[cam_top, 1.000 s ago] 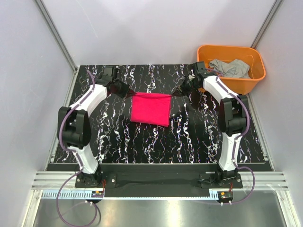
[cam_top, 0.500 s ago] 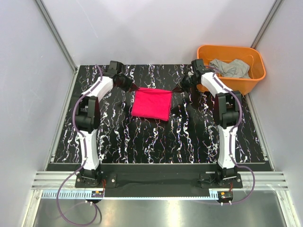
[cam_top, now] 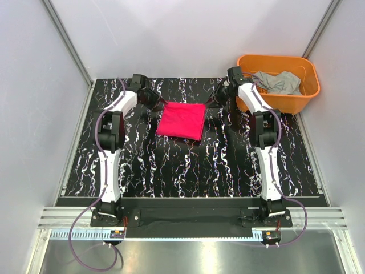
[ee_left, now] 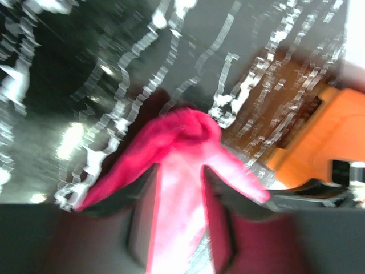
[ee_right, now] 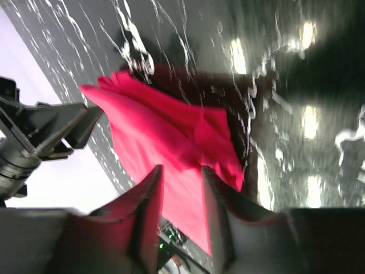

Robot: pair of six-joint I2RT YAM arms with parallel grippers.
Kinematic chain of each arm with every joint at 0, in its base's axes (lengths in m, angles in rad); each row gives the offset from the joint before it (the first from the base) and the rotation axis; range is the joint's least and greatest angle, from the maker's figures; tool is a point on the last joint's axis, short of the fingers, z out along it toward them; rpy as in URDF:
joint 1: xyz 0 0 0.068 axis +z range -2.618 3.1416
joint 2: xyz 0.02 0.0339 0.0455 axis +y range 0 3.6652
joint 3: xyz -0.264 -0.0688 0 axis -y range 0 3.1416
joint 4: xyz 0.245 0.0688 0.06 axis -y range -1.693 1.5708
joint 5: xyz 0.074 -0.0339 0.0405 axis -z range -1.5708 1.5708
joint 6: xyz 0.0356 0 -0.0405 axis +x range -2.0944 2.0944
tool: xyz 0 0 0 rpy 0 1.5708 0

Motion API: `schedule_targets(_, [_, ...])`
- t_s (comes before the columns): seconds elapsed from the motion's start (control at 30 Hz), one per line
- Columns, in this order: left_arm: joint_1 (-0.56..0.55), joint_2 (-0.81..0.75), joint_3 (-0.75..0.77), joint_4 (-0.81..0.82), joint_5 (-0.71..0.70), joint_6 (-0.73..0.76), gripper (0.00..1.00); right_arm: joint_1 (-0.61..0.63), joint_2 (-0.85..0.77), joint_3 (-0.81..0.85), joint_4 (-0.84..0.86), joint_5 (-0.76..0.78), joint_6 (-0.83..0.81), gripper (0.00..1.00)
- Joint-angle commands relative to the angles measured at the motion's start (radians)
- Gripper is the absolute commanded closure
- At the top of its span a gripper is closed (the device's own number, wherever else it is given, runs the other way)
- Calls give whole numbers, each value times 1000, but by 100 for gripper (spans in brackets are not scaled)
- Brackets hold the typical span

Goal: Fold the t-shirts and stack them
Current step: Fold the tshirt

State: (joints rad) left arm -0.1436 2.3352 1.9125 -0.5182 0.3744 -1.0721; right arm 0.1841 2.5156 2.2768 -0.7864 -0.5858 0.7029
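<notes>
A red t-shirt (cam_top: pixel 182 121) lies folded into a rough square on the black marbled table (cam_top: pixel 188 171), at the far middle. My left gripper (cam_top: pixel 155 103) is opening at its far left corner; in the left wrist view red cloth (ee_left: pixel 177 188) runs between the fingers (ee_left: pixel 142 211). My right gripper (cam_top: pixel 215 101) is opening at its far right corner; in the right wrist view the red cloth (ee_right: pixel 165 137) fills the gap of my right gripper (ee_right: pixel 181 171). A grey t-shirt (cam_top: pixel 279 81) lies in the orange bin (cam_top: pixel 308 91).
The orange bin stands at the far right corner, just behind my right arm, and shows in the left wrist view (ee_left: pixel 319 131). Grey walls and metal rails close the table's back and sides.
Both arms have stretched toward the far edge, carrying the red t-shirt's held edge back. The shirt has shifted away from me and lies flatter.
</notes>
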Motion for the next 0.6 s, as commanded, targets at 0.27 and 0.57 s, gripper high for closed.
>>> schedule_targets(0.27, [12, -183, 62, -80, -74, 294, 16, -2, -49, 227, -249, 153, -229, 44])
schedule_targets(0.57, [-71, -221, -127, 209, 139, 252, 49, 107, -65, 248, -218, 100, -258, 68])
